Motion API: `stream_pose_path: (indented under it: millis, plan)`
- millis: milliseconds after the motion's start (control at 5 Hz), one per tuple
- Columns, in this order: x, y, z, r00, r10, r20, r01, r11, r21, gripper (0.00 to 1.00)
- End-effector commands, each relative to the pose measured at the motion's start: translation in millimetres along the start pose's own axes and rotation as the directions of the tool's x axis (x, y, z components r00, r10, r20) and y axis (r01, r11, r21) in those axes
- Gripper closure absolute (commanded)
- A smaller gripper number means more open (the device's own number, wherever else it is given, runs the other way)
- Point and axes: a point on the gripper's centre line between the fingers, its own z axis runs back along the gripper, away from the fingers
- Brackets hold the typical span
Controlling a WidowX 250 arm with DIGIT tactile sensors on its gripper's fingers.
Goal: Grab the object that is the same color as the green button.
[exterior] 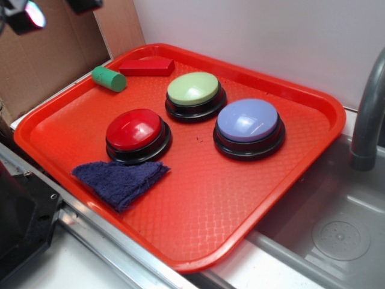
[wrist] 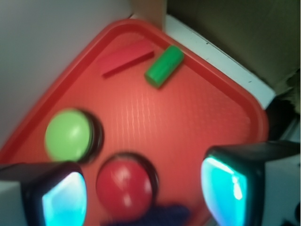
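Observation:
The object, a small green cylinder (exterior: 109,79) (wrist: 163,66), lies on its side at the far left corner of the red tray (exterior: 252,198), next to a flat red block (exterior: 147,67) (wrist: 126,58). The green button (exterior: 193,89) (wrist: 68,134) sits on its black base in the tray's middle back. My gripper (wrist: 146,195) hangs high above the tray's left side, open, with nothing between its fingers (wrist: 225,186); only its tips (exterior: 25,15) show at the top left of the exterior view. The cylinder lies well ahead of the jaws.
A red button (exterior: 135,130) (wrist: 125,187) and a blue-lavender button (exterior: 248,121) stand on the tray. A dark blue cloth (exterior: 120,180) lies at its front left. Cardboard (exterior: 42,60) rises behind left, a white wall (exterior: 271,36) behind, a sink with a grey faucet (exterior: 367,120) right.

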Motion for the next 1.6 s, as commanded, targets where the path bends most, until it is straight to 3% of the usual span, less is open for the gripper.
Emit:
stream_pose_path:
  millis: [0,200,400,800,1000,1200,1400]
  plan:
    - [49,9,-51,0.963,0.222,0.152,-0.234,0.970,0.064,0.00]
    - [63,10,-86,0.934,0.276,0.226,-0.304,0.947,0.100,0.00]
    - [76,14,-110,0.915,0.309,0.258,-0.356,0.921,0.160,0.00]
    - [86,23,-135,0.889,0.356,0.288,-0.422,0.881,0.212,0.00]
    - [86,29,-142,0.897,0.370,0.242,-0.423,0.878,0.226,0.00]
    - [85,30,-144,0.893,0.375,0.247,-0.429,0.876,0.219,0.00]
    - [82,31,-145,0.887,0.380,0.263,-0.439,0.869,0.227,0.99]
